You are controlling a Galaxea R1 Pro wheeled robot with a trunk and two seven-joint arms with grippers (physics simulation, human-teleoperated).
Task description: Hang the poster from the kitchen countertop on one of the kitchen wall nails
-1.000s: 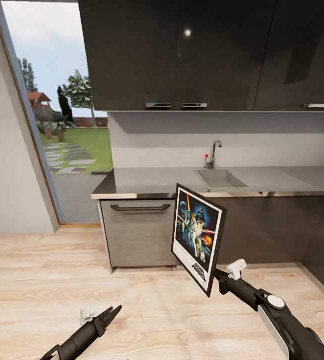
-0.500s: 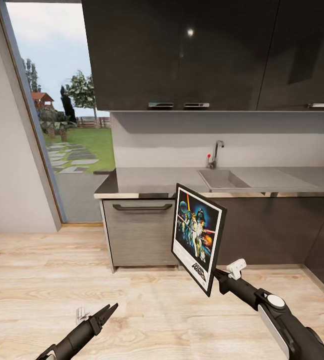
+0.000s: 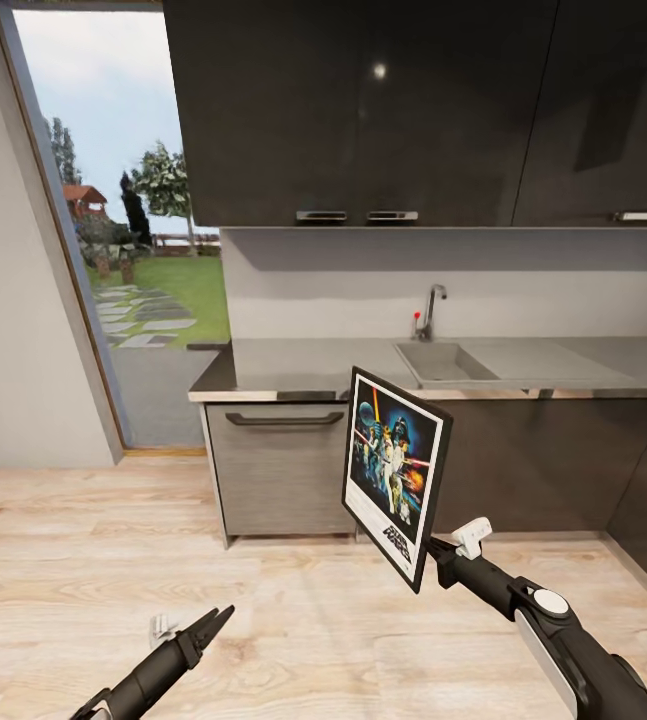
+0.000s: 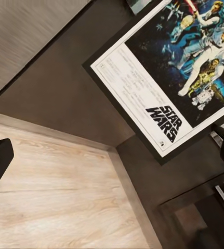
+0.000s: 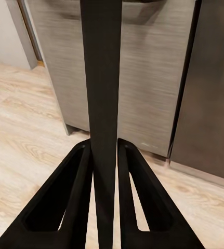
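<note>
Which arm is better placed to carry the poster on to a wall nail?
The right. Its hand is already clamped on the poster, held upright over the floor. The left hand hangs low and holds nothing.

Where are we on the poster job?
Pickup looks done: the poster is off the countertop, clamped edge-on between the right gripper fingers, upright over the floor. The left gripper hangs idle. Left: find a wall nail and hang it.
</note>
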